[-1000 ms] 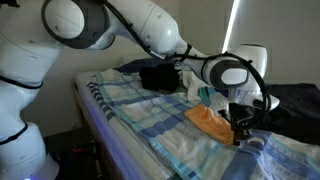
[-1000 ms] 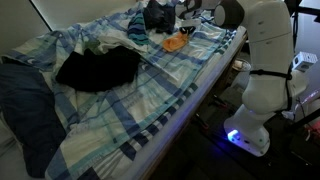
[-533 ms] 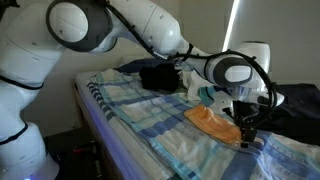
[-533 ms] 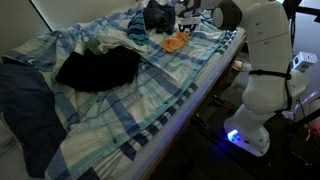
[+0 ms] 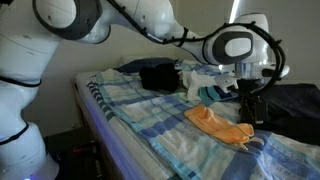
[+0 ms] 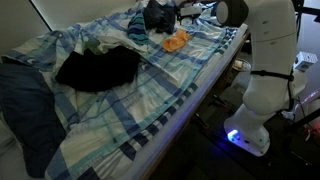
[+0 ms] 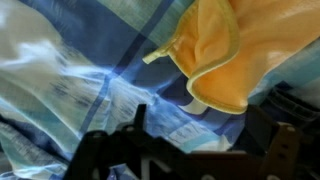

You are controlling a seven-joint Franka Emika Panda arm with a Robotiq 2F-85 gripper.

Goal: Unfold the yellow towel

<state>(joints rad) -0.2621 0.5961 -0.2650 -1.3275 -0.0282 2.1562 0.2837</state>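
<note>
Exterior view: yellow towel (image 5: 220,125) lies on the bed (image 5: 100,110), on top of the plaid sheet (image 5: 140,118), at frame 4 o'clock. It looks mostly flat with some wrinkles, long axis running 10 to 4. The hand (image 5: 250,115) hangs above the towel's 4 o'clock end, clear of the cloth, gripping nothing. A dark bundle (image 5: 160,77) sits at the towel's 10 o'clock, apart from it.

Other exterior view: the towel (image 6: 176,41) is at frame 1 o'clock, well in from the bed edge on the robot's side. A black garment (image 6: 97,68) lies at its 8 o'clock, well apart. The robot base (image 6: 256,141) stands off the bed at the towel's 4 o'clock. The hand is too small here to read the fingers.

Wrist view: the towel (image 7: 215,55) fills frame 1 o'clock, hem visible, plaid sheet under it. The hand (image 7: 212,128) is at 6 o'clock with fingers spread wide and nothing between them. The towel is just beyond the tips; I can't see contact.
</note>
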